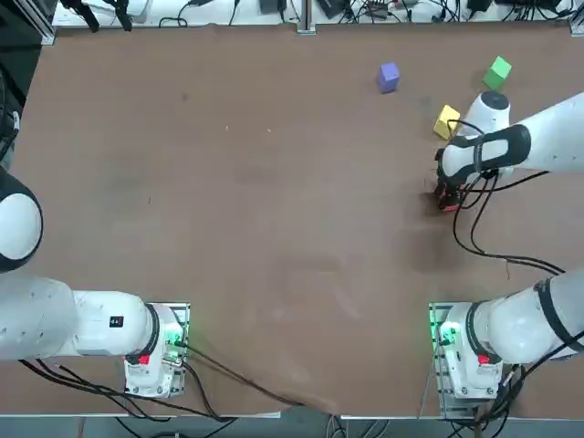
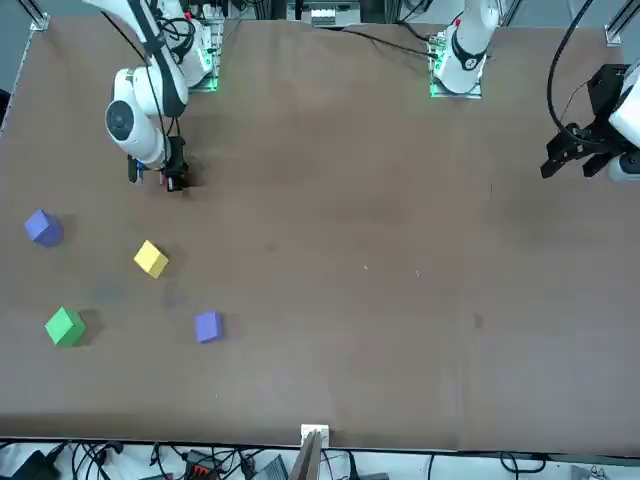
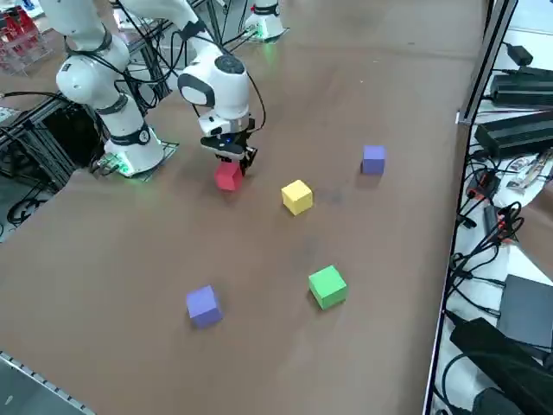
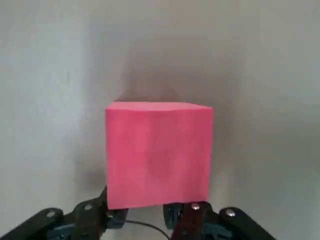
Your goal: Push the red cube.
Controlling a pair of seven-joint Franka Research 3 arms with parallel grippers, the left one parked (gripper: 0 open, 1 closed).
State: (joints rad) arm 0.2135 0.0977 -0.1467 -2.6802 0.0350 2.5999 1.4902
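with its fingers close together, right end effector [image 4: 142,212] low against red cube [image 4: 157,152]

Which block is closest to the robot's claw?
The red cube. It sits right at the right gripper, touching its fingertips; the yellow cube is next nearest, but apart.

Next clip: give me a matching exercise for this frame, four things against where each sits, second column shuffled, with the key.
Things:
1. red cube
2. yellow cube
3. green cube
4. right gripper

Places:
A. far from the arm, apart from every other cube
B. down at the table, right behind the red cube
C. directly in front of the fingers
D. nearest cube to the red one, not touching it

Pairs: 1-C, 2-D, 3-A, 4-B
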